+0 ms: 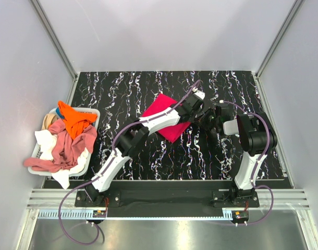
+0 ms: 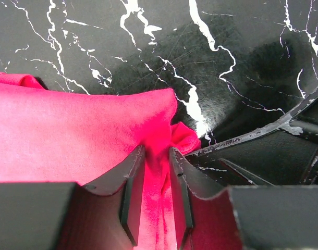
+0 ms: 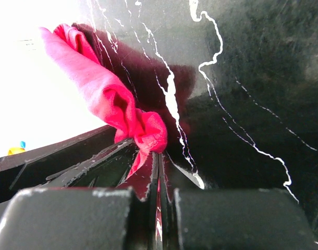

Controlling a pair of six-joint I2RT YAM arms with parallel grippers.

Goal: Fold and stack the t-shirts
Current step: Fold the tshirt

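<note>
Top external view gives you the bright pinkish-red soft cloth t-shirt (image 1: 160,107) as a flat, folded, roughly four-sided patch, set cornerwise near the middle of the black marble-patterned table with white veins (image 1: 148,156), with the left arm lying across it. At its right-hand corner both grippers meet, the left gripper (image 1: 199,110) just beside the right gripper (image 1: 208,121). On the left wrist camera you see the shirt (image 2: 70,135) spread smooth, with a soft rounded fold along its far edge. The left gripper (image 2: 156,152) has its jaws only narrowly apart, and the slot between them is packed with a pinched ridge of red cloth. On the right wrist camera the shirt (image 3: 104,96) is gathered into a twisted, crumpled strand with a small knot of fabric at the fingertips. The right gripper (image 3: 158,156) has its jaws drawn almost together, clamped on that bunched corner. Dark shadow lies on the table behind the strand. Look left in the overhead view and you find the white plastic laundry basket (image 1: 94,112) beside the table's left edge. It is heaped with an orange garment (image 1: 73,119) on top, a dusty pink garment (image 1: 70,148) draped over the near rim, white cloth (image 1: 44,141) underneath and a beige piece (image 1: 48,121) at the back.
</note>
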